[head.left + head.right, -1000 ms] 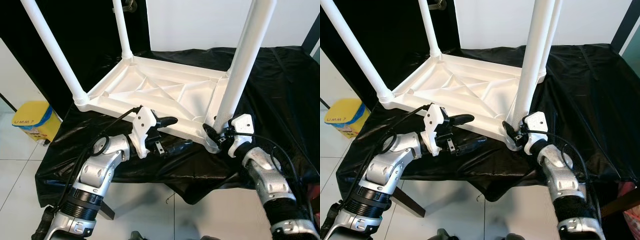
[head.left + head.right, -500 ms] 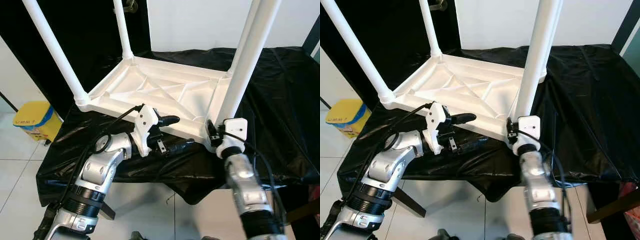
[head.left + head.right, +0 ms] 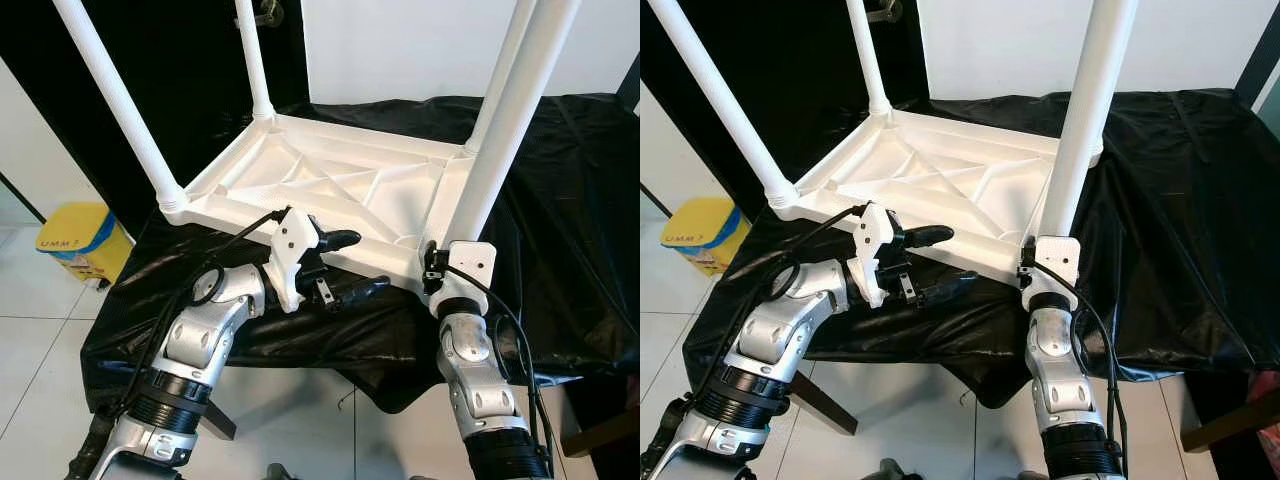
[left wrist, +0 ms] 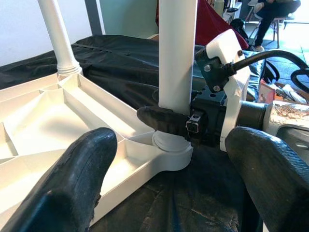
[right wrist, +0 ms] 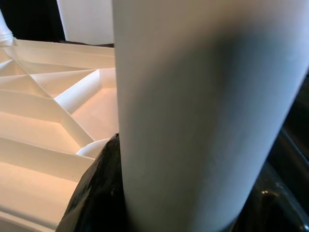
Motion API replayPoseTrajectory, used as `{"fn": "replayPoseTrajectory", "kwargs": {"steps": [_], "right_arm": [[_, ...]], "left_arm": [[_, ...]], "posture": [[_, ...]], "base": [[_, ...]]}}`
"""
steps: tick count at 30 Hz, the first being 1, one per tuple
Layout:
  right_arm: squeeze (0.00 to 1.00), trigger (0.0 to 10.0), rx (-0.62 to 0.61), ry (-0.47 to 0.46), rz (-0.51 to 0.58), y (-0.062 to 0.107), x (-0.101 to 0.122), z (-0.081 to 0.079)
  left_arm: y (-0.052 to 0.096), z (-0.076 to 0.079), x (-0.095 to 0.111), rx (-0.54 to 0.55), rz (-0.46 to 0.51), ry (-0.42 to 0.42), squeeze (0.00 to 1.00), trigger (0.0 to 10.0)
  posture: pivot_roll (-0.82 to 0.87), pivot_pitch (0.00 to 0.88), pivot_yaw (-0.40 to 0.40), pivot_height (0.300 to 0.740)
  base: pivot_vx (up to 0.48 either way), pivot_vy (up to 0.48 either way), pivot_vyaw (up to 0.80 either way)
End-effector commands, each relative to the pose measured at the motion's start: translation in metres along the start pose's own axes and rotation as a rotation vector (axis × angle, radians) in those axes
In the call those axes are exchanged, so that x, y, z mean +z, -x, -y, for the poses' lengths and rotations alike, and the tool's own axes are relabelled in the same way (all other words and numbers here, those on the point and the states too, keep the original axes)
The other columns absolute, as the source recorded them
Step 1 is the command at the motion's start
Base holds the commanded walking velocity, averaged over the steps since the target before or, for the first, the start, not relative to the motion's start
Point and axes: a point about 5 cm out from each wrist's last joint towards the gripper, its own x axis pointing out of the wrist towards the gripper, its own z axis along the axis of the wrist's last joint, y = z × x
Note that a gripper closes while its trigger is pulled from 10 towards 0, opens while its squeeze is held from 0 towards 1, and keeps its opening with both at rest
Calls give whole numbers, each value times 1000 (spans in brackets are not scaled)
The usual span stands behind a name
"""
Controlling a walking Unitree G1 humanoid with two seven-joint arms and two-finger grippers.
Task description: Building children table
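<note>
White near leg (image 3: 495,150) now squarely inside right pincer (image 4: 166,123), forearm realigned beneath.

head pair: downward, table (image 3: 330,185) | right wrist: probably against leg (image 5: 203,111)

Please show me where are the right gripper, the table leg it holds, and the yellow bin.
right gripper (image 4: 166,123), left wrist view, on its black finger against the leg.
table leg (image 3: 503,135), left eye view, middle of the white tube.
yellow bin (image 3: 80,240), left eye view, its yellow side.
</note>
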Motion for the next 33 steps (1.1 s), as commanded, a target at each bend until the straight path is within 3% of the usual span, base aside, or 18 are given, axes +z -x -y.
{"fn": "replayPoseTrajectory", "kwargs": {"steps": [1,5,6,9,15,18,20,21,22,28,33], "right_arm": [[0,10000,-128,23,-82,6,-16,18],[0,10000,-122,32,-72,5,-14,18],[1000,10000,-117,32,-68,5,-13,18],[1000,10000,-57,-30,-41,3,-6,17],[1000,10000,30,-56,18,0,7,17],[1000,10000,192,-50,37,3,9,14],[1000,10000,211,-52,38,3,9,14],[227,10000,249,-52,42,4,9,14],[0,10000,318,-55,35,5,8,16],[0,10000,433,-29,31,-1,7,29],[0,10000,601,41,17,-14,8,39]], "left_arm": [[-1,-1,0,-10,-1,-5,0,10000],[-2,0,0,-9,2,-5,0,10000],[-2,0,0,-8,3,-4,0,10000],[-1,1,-3,-6,-1,-3,0,10000],[-1,3,-2,0,4,1,0,10000],[2,5,-3,7,3,9,0,10000],[2,6,-4,7,2,10,0,10000],[3,7,-5,5,0,14,0,10000],[2,10,-6,0,-1,20,0,10000],[2,15,-7,-7,-3,27,0,10000],[7,12,-8,17,-20,24,0,10000]], "posture": [[-210,38,71,740],[-210,40,66,740],[-212,39,63,740],[-214,38,55,740],[-205,44,44,740],[-199,65,37,740],[-199,65,37,740],[-196,72,33,740],[-196,72,33,740],[-185,80,29,740],[-167,75,39,740]], "base": [[0,0,0],[0,0,0],[0,0,0],[0,0,0],[0,0,0],[0,0,0],[0,0,0],[0,0,0],[0,0,0],[0,0,0],[0,0,0]]}}
